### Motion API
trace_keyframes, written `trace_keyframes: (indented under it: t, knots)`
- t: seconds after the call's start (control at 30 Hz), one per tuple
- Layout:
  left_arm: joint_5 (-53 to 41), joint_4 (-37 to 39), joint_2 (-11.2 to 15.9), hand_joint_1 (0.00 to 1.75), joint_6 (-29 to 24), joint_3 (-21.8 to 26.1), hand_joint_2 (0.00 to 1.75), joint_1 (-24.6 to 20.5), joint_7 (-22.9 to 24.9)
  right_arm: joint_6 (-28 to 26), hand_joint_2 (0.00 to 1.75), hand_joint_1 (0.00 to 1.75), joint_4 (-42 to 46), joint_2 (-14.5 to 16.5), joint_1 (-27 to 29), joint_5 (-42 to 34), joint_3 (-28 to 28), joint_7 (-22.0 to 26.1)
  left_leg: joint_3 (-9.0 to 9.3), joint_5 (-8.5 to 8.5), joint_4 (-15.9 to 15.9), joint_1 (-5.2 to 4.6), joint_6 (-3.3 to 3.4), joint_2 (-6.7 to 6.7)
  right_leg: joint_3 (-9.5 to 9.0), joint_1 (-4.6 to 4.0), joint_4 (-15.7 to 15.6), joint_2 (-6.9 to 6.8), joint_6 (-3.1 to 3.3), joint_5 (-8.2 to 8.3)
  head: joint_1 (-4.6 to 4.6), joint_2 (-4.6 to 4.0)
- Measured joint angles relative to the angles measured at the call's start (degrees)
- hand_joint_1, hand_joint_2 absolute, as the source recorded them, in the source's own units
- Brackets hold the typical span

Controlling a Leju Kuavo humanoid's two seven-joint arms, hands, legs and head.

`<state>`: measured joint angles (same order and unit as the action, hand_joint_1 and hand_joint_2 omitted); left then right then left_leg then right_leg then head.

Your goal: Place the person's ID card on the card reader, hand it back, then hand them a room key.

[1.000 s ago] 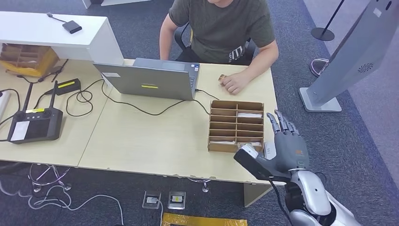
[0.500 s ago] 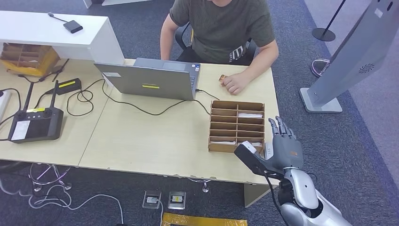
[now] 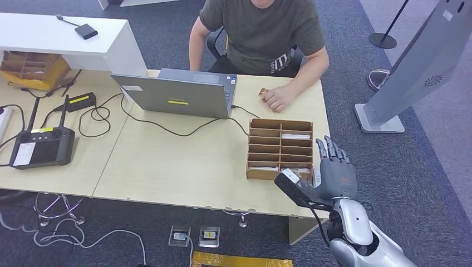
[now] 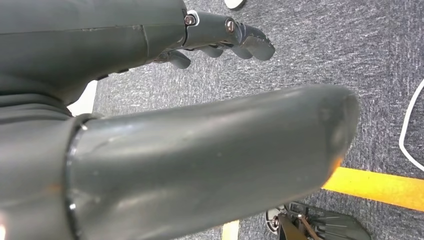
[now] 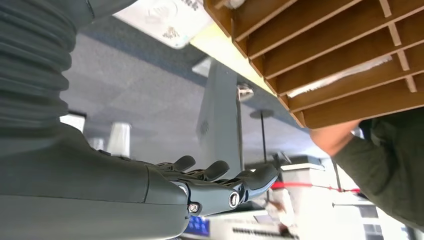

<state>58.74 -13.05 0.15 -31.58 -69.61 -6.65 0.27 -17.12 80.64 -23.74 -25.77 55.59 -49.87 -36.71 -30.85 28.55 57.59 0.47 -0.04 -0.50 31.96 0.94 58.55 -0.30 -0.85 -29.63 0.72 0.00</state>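
Right robot hand [image 3: 334,175] spread, empty, at the counter's [image 3: 167,167] near right corner — cards [image 3: 294,136] thin, stiff, slippery; pinch an edge.

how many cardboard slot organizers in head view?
2. One slotted organizer sits on the desk near the robot's right hand; a second organizer sits under the white shelf, far left, partly hidden.

Even, bright overhead light fills the head view, the worktop [image 3: 167,161] casting only soft shadows; sharp across, slightly bent at the edges; in the left wrist view the robot hand [image 4: 165,135] looms blurred at nine o'clock.
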Motion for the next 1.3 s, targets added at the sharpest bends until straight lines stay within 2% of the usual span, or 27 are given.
trace_keyframes:
  t: [0.57,0.87,1.03,1.3]
  knots:
    - [0.01,-0.48,0.22,0.0,-0.18,-0.46,0.0,-0.04,0.01,1.09,1.75,0.0,-3.29,2.29,-1.67,8.66,-4.22,1.76,0.0,0.0,0.0,0.0,0.0,0.0,0.01,0.0,0.0,0.01,0.0,0.0,0.01,0.0]
    - [0.07,-0.64,0.24,0.0,-0.3,-0.48,0.0,-0.06,0.49,0.3,1.75,0.0,-5.79,2.97,-2.54,9.13,-5.72,3.06,0.0,0.0,0.0,0.0,0.0,0.0,0.0,0.0,0.0,0.01,0.0,0.0,0.0,0.0]
    - [-0.35,-0.84,0.28,0.0,-0.31,-0.67,0.0,-0.31,1.29,-1.07,1.75,0.0,-7.87,3.49,-3.39,12.2,-6.42,2.09,0.01,0.0,0.0,0.0,0.0,0.0,0.0,0.0,0.0,-0.01,0.0,0.0,0.01,0.0]
    - [-0.86,-1.1,0.4,0.0,-0.37,-1.23,0.0,-1.07,1.79,-1.88,1.75,0.0,-11.22,4.13,-3.44,11.49,-7.25,1.86,0.01,0.0,0.0,0.0,0.0,0.0,0.0,0.0,0.0,0.01,0.0,0.0,0.01,0.0]
